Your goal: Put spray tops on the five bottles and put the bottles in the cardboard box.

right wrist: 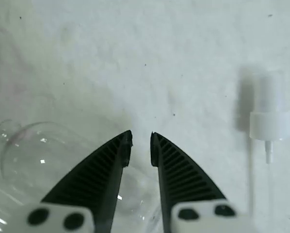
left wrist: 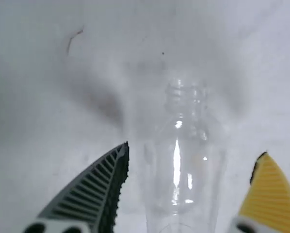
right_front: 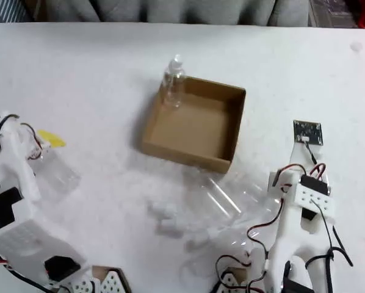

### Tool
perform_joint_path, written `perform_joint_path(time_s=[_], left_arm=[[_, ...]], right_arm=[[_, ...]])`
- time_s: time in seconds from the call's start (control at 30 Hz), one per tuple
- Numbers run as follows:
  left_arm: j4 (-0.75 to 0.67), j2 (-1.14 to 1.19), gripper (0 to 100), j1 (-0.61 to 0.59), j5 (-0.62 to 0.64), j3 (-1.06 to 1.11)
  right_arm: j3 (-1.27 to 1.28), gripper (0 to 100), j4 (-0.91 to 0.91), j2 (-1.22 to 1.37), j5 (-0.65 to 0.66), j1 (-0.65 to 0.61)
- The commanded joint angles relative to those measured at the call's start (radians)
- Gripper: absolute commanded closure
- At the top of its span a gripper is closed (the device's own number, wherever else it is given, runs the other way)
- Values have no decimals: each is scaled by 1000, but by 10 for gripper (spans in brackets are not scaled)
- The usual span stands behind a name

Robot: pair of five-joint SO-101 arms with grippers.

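My left gripper [left wrist: 196, 150] is open, its grey and yellow fingers on either side of a clear uncapped bottle [left wrist: 181, 160] lying on the white table, neck pointing away. In the high view this bottle [right_front: 60, 177] lies by the left arm's yellow finger [right_front: 51, 139]. My right gripper [right wrist: 141, 138] is open only a narrow gap, nothing between its tips, above a clear bottle [right wrist: 33, 145]. A white spray top [right wrist: 268, 121] lies off to one side. A capped bottle [right_front: 173, 82] stands in the far left corner of the cardboard box [right_front: 234, 131].
Several clear bottles [right_front: 222, 195] lie in a heap in front of the box, beside the right arm [right_front: 301, 204]. White spray tops [right_front: 164, 210] lie left of the heap. Bare table stretches behind and left of the box.
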Motion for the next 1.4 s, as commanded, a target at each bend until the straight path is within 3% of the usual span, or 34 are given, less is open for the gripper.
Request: perform_joint_path(time_s=[0.0,0.13,0.47,0.63,0.83,1.03,1.27,1.37], left_arm=[[-61,-15,631,-8,11,25],[-77,-15,682,-5,11,49],[-133,-13,988,-4,3,44],[-133,-15,980,38,-11,48],[-137,-87,980,87,-210,98],[-282,-364,980,137,-341,358],[-353,-572,975,205,-359,549],[-322,-568,887,232,-361,546]], right_arm=[[-6,961,-12,-25,-8,-12],[-6,961,-12,-25,-8,-12],[-5,961,-12,-25,-8,-4],[-5,961,-12,-27,-8,1],[-49,961,30,-47,3,119],[-89,961,142,-120,195,234],[-32,959,214,-133,204,311],[41,959,189,-142,204,274]])
